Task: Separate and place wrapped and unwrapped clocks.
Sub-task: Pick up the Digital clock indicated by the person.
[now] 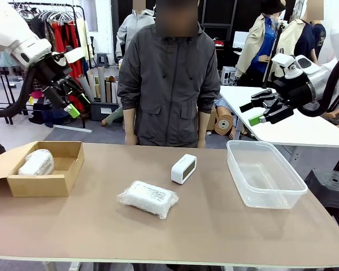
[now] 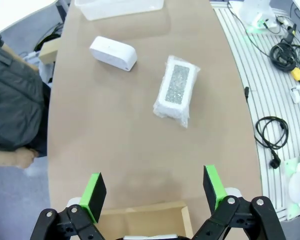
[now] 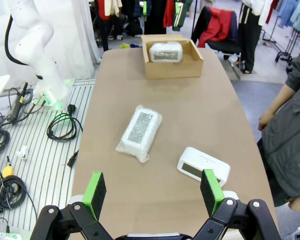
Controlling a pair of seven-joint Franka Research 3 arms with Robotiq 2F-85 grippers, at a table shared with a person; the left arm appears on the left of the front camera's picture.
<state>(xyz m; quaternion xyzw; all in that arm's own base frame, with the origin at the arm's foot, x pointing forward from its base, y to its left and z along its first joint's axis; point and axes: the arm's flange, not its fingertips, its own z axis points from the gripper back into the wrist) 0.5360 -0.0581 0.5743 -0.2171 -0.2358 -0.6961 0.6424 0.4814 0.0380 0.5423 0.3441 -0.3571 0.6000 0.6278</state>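
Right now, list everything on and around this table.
table: 1, brown, between robot and person
box: 1, cardboard, open, table's left end
tub: 1, clear plastic, table's right end
oblong wrapped clock: 1, white in clear wrap, inside the box
flat wrapped clock: 1, white in clear wrap, mid-table, near side
bare clock: 1, white, mid-table, between the flat wrapped clock and the tub
person: 1, grey jacket, standing at the far side
left pincer: 1, black with green pads, open, raised above the box end
right pincer: 1, black with green pads, open, raised above the tub end
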